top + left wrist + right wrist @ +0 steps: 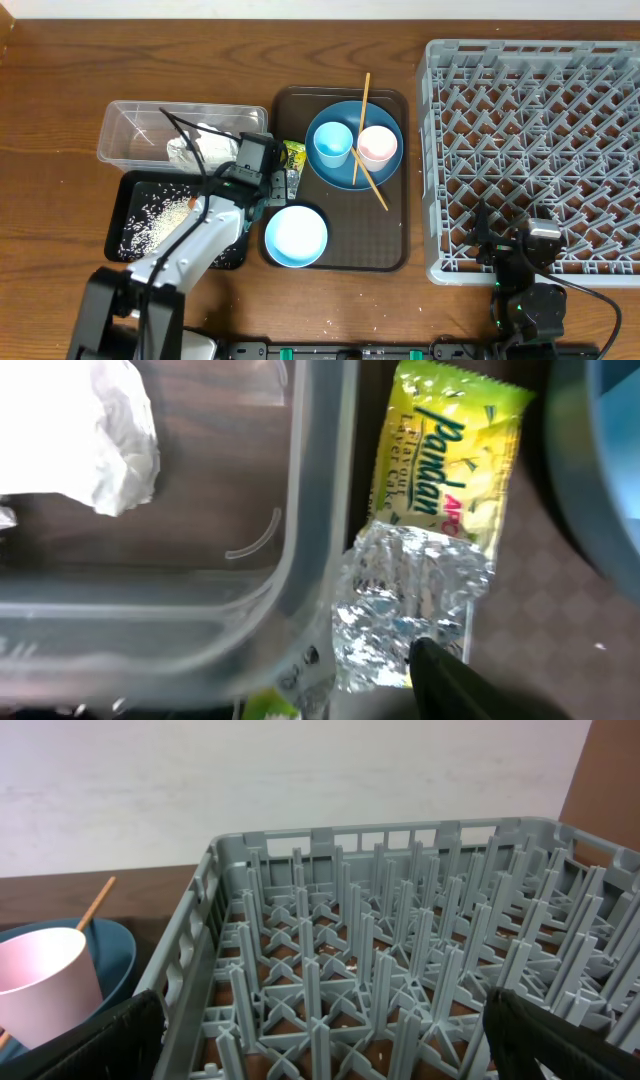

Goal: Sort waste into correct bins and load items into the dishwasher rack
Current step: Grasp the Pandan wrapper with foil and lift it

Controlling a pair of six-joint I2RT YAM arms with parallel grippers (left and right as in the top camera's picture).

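Note:
My left gripper [268, 186] hangs between the clear tub [130, 125] and the brown tray. It is open over the yellow-green packet [293, 156]. In the left wrist view the packet [450, 460] lies beside the tub's corner [310, 510]. Its silver end [400, 600] is just left of my one visible finger [450, 680]. The tub holds white tissue [110, 440] and silver foil [183, 152]. The black tray [130, 245] holds rice [150, 212] and an orange bit [191, 203]. My right gripper [320, 1040] is open over the grey rack [400, 950], at its front edge [510, 245].
The brown tray [390, 250] carries the blue plate [385, 110], the light blue cup [332, 143], the pinkish cup [378, 147], crossed chopsticks [362, 110] and the pale blue bowl [296, 235]. The rack [540, 140] fills the right side.

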